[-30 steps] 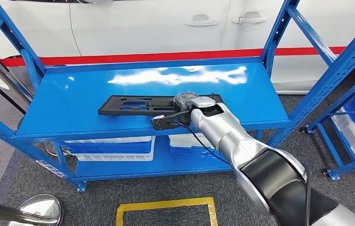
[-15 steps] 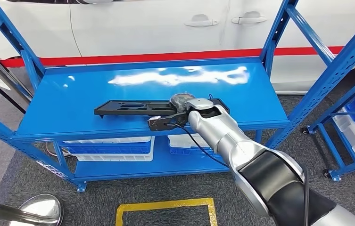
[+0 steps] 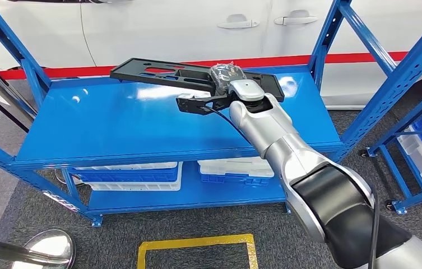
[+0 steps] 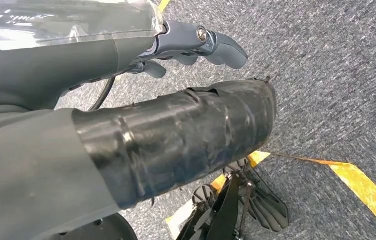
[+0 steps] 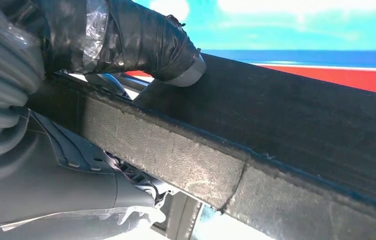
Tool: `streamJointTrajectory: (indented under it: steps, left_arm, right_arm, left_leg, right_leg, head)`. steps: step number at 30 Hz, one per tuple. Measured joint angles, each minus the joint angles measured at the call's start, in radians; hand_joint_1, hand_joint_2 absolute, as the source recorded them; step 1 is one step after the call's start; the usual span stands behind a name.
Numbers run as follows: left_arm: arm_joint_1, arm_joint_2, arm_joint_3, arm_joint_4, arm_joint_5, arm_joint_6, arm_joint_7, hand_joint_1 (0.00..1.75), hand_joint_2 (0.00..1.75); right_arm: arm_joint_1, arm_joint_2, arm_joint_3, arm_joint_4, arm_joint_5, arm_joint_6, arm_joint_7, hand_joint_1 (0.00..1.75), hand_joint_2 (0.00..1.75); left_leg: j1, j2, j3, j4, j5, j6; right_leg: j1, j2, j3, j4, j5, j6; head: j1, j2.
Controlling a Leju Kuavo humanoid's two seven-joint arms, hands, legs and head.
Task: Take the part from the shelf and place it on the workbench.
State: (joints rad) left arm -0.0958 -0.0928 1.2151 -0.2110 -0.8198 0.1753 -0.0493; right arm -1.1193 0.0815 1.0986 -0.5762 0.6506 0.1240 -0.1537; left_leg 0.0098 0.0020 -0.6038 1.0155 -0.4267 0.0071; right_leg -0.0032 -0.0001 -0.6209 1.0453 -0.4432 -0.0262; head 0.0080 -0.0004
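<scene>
The part (image 3: 158, 73) is a long flat black plastic panel with cut-outs. It hangs in the air above the blue shelf top (image 3: 113, 123), clear of the surface. My right hand (image 3: 228, 78) grips it near its right end, the silver arm reaching in from the lower right. In the right wrist view a taped dark thumb (image 5: 141, 40) lies over the panel's thick black edge (image 5: 285, 130) and the grey fingers sit under it. My left hand (image 4: 176, 100) hangs over the grey carpet, its fingers (image 4: 195, 42) loosely apart and holding nothing.
Blue shelf uprights (image 3: 329, 39) stand at both sides, with a white car behind. White and blue bins (image 3: 135, 174) sit on the lower shelf. A second blue rack (image 3: 421, 140) stands at the right. Yellow floor tape (image 3: 197, 246) and a round metal post base lie in front.
The right hand has lifted the panel off the shelf top, up and toward the back. A second ago it lay flat on the shelf in the same grip.
</scene>
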Motion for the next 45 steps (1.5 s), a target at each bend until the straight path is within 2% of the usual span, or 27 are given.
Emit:
streamJointTrajectory:
  steps: [8,14,17,21,27,31,37,45]
  left_arm:
    - [0.000,-0.001,0.007,0.000,0.003,0.006,0.003,0.00,0.00]
    - [0.003,-0.003,0.017,0.000,0.003,0.015,0.010,0.00,0.00]
    - [0.003,-0.005,0.021,0.000,0.001,0.015,0.010,0.00,0.00]
    - [0.003,-0.008,0.022,0.000,-0.003,0.015,0.010,0.00,1.75]
    - [0.003,-0.011,0.022,0.000,-0.008,0.018,-0.015,0.00,1.75]
    - [0.003,-0.011,0.022,0.000,-0.008,0.016,-0.035,0.00,1.75]
    - [0.000,-0.012,0.022,0.000,-0.009,0.009,-0.062,0.00,1.75]
    - [-0.001,-0.012,0.023,0.000,-0.007,0.030,-0.060,0.00,1.75]
  right_arm:
    - [-0.022,-0.008,-0.051,-0.044,0.015,0.003,0.013,1.75,1.75]
    - [-0.150,-0.044,-0.136,-0.180,0.015,0.094,0.072,1.75,1.75]
    - [-0.194,-0.067,-0.193,-0.261,0.021,0.110,0.089,1.75,1.75]
    - [-0.226,-0.103,-0.262,-0.367,0.037,0.110,0.104,1.75,1.75]
    - [-0.260,-0.174,-0.357,-0.533,0.058,0.142,0.121,1.75,1.75]
    - [-0.293,-0.214,-0.377,-0.615,0.111,0.183,0.115,1.75,1.75]
    - [-0.321,-0.230,-0.375,-0.689,0.117,0.216,0.102,1.75,1.75]
    - [-0.289,-0.247,-0.358,-0.716,0.116,0.182,0.086,1.75,1.75]
  left_leg:
    - [-0.002,0.000,-0.004,0.001,0.000,-0.004]
    - [-0.003,-0.001,-0.009,0.004,0.000,-0.004]
    - [-0.003,-0.001,-0.009,0.004,0.000,-0.004]
    - [-0.004,-0.001,-0.010,0.005,0.000,-0.004]
    - [-0.005,-0.001,-0.010,0.005,-0.001,-0.004]
    - [-0.005,0.000,-0.009,0.005,-0.001,-0.003]
    - [-0.006,0.002,-0.008,0.005,-0.002,-0.002]
    - [-0.006,0.002,-0.008,0.005,-0.001,-0.002]
  right_leg:
    - [-0.002,0.000,-0.002,-0.001,0.001,0.001]
    - [-0.003,-0.001,-0.005,-0.001,0.001,0.002]
    - [-0.004,-0.002,-0.005,-0.001,0.001,0.002]
    - [-0.004,-0.002,-0.005,-0.002,0.001,0.002]
    - [-0.005,-0.002,-0.005,-0.002,0.002,0.003]
    - [-0.006,-0.001,-0.006,-0.002,0.002,0.003]
    - [-0.006,0.000,-0.006,-0.001,0.001,0.004]
    - [-0.006,0.000,-0.006,0.000,0.001,0.004]
  head:
    - [0.000,0.000]
    - [0.000,0.000]
    - [0.000,0.000]
    - [0.000,0.000]
    - [0.000,0.000]
    - [0.000,0.000]
    - [0.000,0.000]
    - [0.000,0.000]
